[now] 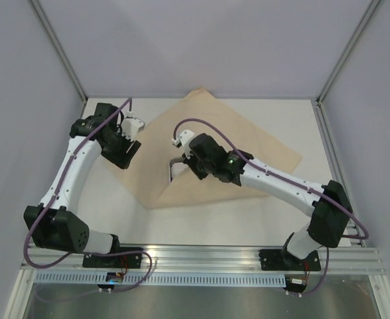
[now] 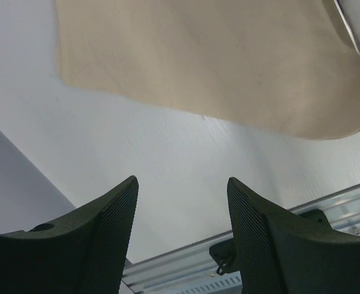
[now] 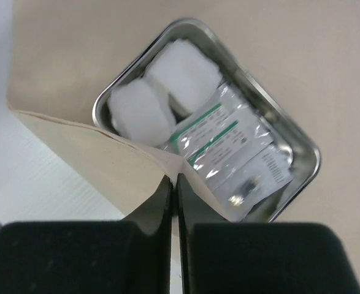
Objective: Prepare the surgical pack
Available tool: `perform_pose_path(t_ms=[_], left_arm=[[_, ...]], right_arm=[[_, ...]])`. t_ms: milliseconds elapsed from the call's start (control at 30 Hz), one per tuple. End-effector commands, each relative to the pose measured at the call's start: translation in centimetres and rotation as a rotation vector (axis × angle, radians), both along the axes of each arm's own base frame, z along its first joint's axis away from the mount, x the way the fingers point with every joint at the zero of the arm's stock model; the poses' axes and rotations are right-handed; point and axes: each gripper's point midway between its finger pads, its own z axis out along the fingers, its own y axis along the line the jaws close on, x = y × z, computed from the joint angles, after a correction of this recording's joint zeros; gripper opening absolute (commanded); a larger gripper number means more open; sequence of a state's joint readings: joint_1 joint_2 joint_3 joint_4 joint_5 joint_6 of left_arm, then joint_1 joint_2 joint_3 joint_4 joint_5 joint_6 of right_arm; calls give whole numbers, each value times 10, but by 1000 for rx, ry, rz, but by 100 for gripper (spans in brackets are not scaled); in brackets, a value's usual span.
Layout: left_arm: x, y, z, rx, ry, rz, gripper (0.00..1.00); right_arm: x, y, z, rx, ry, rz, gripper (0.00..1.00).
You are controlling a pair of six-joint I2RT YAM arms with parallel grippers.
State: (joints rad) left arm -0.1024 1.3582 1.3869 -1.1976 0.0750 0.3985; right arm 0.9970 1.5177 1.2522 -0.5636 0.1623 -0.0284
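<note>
The tan wrap sheet (image 1: 248,139) lies spread on the white table. In the right wrist view the steel tray (image 3: 303,149) sits on it, holding two white gauze pads (image 3: 183,73) and several clear packets (image 3: 229,147). My right gripper (image 3: 174,184) is shut on a fold of the wrap's edge (image 3: 106,162) and holds it raised over the tray's near corner; it also shows in the top view (image 1: 177,170). My left gripper (image 2: 183,196) is open and empty above the sheet's left corner. Clamps and tweezers are not in view.
An aluminium rail (image 1: 201,256) runs along the near table edge and shows in the left wrist view (image 2: 327,202). Grey enclosure walls (image 1: 22,100) and frame posts (image 1: 62,53) close in the sides and back.
</note>
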Motion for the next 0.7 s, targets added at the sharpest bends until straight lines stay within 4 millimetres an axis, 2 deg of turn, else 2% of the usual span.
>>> perform_pose_path(t_ms=[0,33,67,100,133,167,200,233,267,300,333,367,400,500,533,567,633,667], left_arm=[[22,-22,4,1,-11,-62,69],[27,-25,4,3,-13,-71,69],[37,-31,10,4,-36,-87,69],[44,-34,3,7,-14,-95,68],[50,-36,3,10,-13,-102,68],[61,-39,9,5,-40,-105,68],[69,-42,1,8,-22,-111,68],[75,-44,1,6,-30,-113,68],[84,-46,5,4,-48,-115,68],[91,-49,-3,7,-29,-119,68],[99,-51,0,4,-44,-121,68],[105,-54,-10,9,-19,-129,68],[111,-56,-8,10,-26,-134,68],[121,-63,-24,27,5,-163,68],[127,-67,-23,31,-5,-173,68],[130,-69,-33,40,16,-181,68],[137,-76,-34,40,8,-194,68],[140,-78,-36,40,10,-198,68]], right_arm=[[65,19,27,68,-68,32,0],[69,24,27,66,-68,43,0],[85,17,26,63,-63,15,0],[97,18,15,49,-45,3,1],[113,12,14,53,-43,-26,1],[122,20,23,93,-37,-14,0],[131,19,22,103,-31,-28,1],[145,16,5,96,3,-51,0],[156,19,13,125,0,-69,1],[162,20,9,134,14,-72,1],[173,17,-8,119,37,-94,0],[182,17,-4,124,24,-111,0],[192,14,-20,108,44,-132,0],[211,14,-21,127,43,-163,0],[214,13,-35,107,60,-170,0],[221,12,-34,104,44,-184,0],[230,9,-42,94,40,-203,1],[234,8,-53,80,51,-212,0]])
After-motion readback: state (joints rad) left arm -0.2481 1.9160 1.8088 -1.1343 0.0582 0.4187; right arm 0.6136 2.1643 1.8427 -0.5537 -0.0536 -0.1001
